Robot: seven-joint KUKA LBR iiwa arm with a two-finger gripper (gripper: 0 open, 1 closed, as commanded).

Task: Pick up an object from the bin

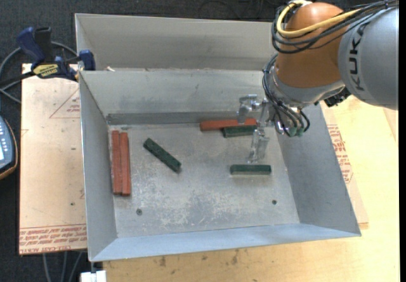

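The slim metal tool (257, 155) hangs just above a flat, dark green rectangular bar (250, 170) lying right of centre on the scuffed floor of the grey metal bin (190, 211); whether the tool is released or clenched is hard to make out. Behind it, an orange-red bar (216, 125) and another green bar (238, 132) lie together, partly hidden by the wrist. The smooth grey arm (377, 52), cut off at the edge, bears lettering of which "KU" is readable.
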